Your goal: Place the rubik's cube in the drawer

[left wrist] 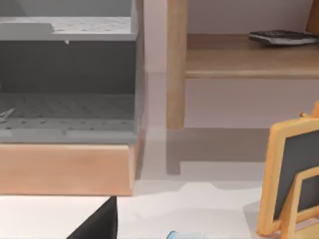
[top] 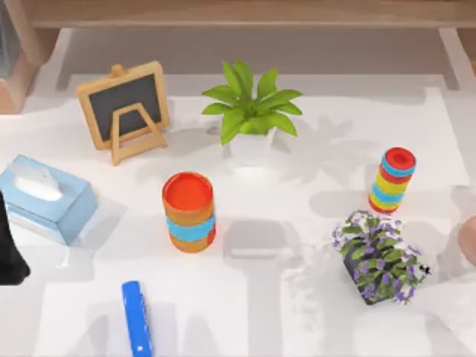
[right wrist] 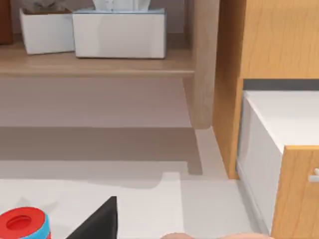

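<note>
Nearest on the white table [top: 297, 312] lies a blue bar [top: 136, 318]. To the right is a dark pot of purple flowers [top: 378, 256]. My left gripper [top: 9, 249] sits at the table's left edge, dark and low. I cannot tell if it is open or closed.

Next come a red, orange and blue can [top: 189, 212], a blue tissue box [top: 44, 197] and a stack of bright rings [top: 392, 180]. Farther back stand a green plant [top: 251, 119] and a little chalkboard [top: 123, 110].

My right gripper [right wrist: 94, 221] is a dark wedge; I cannot tell its state either. Beyond it, a white box with a wooden front looks like the drawer [right wrist: 279, 149].
</note>
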You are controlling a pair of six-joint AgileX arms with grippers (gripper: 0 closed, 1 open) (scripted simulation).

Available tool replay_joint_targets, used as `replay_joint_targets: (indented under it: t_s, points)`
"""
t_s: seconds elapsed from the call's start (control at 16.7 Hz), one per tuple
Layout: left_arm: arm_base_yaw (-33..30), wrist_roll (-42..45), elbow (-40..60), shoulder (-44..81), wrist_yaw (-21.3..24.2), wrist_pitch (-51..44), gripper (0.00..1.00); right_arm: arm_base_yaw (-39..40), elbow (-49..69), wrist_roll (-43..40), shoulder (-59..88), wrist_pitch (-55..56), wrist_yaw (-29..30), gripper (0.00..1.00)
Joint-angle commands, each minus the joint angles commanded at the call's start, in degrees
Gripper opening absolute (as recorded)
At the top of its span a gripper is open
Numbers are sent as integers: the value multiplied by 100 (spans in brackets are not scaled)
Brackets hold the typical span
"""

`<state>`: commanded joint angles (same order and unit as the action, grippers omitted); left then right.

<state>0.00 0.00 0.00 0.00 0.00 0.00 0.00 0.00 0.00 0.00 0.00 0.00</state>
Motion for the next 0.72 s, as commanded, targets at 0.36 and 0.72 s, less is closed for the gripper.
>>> replay_joint_targets:
  t_s: [0.36, 0.72]
  points:
    - [0, 0, 0, 0, 0, 0, 100, 194, 594, 6, 603, 74, 238, 100]
    - [0, 0, 0, 0, 0, 0, 100, 907, 2992, 81, 3245, 239, 1057, 100]
